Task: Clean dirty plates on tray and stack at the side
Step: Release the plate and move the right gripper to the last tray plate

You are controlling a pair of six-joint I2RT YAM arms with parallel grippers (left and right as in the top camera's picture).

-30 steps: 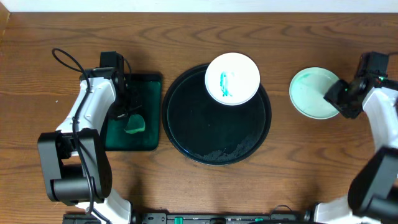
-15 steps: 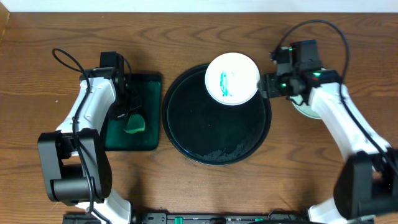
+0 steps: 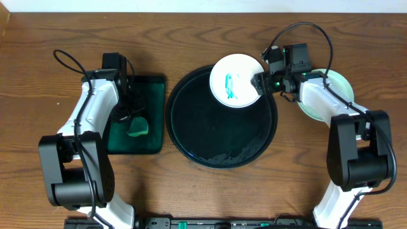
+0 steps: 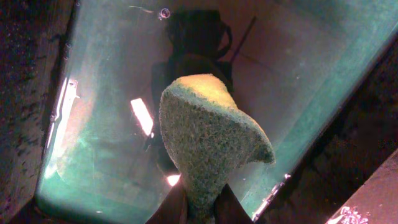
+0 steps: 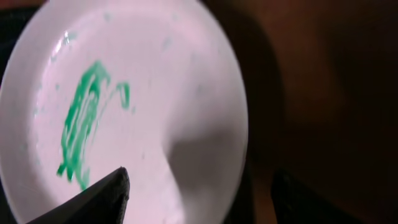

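A white dirty plate [image 3: 236,80] with a teal smear rests on the far rim of the round black tray [image 3: 216,137]. My right gripper [image 3: 259,84] is open at the plate's right edge. In the right wrist view the plate [image 5: 124,118] fills the left part of the frame, and the right gripper [image 5: 202,180] has one finger over the white surface and the other outside the rim. A teal-tinted plate [image 3: 332,95] lies on the wood to the right, partly under the right arm. My left gripper [image 4: 199,202] is shut on a green sponge [image 4: 208,137] above the rectangular green tray.
The rectangular dark-green tray [image 3: 151,86] stands left of the black tray, with the sponge [image 3: 137,129] and left gripper [image 3: 130,117] over it. Wet specks lie on the black tray's near part [image 3: 229,156]. Bare wood surrounds both trays.
My right arm has swung left from the teal-tinted plate to the smeared plate's right rim, and its jaws have opened wider. The left arm and sponge have not moved.
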